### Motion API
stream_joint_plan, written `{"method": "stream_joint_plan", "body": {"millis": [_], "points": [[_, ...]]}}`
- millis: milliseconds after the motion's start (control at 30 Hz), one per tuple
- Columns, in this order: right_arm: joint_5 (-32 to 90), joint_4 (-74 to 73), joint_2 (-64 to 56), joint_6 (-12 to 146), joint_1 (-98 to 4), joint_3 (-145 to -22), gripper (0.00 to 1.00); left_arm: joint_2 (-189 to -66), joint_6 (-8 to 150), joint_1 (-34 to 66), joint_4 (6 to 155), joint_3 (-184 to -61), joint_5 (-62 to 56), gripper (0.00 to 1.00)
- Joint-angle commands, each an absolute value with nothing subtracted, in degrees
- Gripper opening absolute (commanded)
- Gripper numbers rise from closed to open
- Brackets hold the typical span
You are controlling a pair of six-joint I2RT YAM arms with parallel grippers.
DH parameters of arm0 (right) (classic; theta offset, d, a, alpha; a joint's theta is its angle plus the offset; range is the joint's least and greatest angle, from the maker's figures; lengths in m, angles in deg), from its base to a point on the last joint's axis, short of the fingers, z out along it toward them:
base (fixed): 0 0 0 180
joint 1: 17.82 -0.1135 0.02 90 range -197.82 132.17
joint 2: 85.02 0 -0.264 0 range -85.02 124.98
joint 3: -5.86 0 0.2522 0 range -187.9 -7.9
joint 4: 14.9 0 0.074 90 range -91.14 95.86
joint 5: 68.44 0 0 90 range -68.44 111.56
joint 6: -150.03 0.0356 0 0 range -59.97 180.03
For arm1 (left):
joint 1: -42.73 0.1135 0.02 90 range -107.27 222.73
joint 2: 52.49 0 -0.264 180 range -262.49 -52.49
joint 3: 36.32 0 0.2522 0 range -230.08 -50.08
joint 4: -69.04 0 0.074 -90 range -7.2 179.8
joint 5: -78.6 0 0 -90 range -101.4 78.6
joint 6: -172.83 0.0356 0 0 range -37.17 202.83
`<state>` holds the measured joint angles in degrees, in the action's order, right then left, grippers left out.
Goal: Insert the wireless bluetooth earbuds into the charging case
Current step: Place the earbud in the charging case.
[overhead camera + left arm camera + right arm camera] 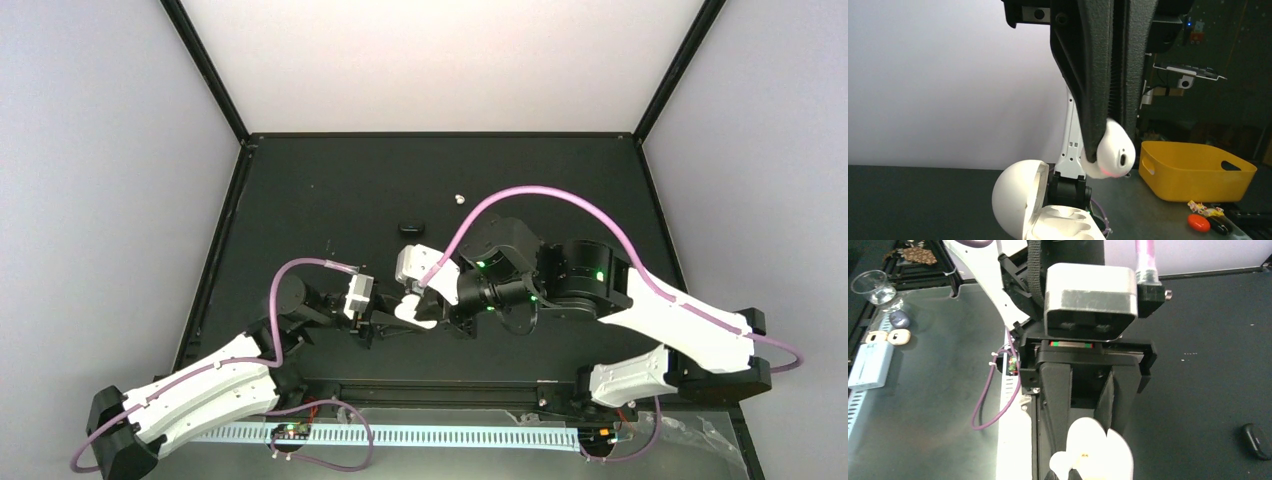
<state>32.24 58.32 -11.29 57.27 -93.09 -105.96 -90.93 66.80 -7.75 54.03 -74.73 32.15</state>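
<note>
Right fingers (1083, 75), nearly closed, pinch a white earbud (1110, 152) at frame centre above the open case (1048, 220), lower centre, clamped by left fingers (1067, 191); held tilted, it could miss its socket and drop.

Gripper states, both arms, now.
Left gripper: closed on the open case.
Right gripper: closed on a white earbud.

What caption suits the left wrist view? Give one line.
Right jaws pinch a white earbud above the open charging case.
</note>
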Motion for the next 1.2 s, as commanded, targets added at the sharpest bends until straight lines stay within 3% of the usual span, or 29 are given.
{"method": "stream_joint_plan", "body": {"millis": [0, 1167], "points": [[29.08, 56.78, -10.09, 56.14, -93.64, -108.47, 0.01, -91.36, 67.08, -8.05, 53.18, -77.15, 34.31, 0.01], [27.10, 57.98, -6.47, 56.93, -93.86, -108.42, 0.01, -90.59, 64.58, -8.09, 52.27, -77.24, 32.40, 0.02]]}}
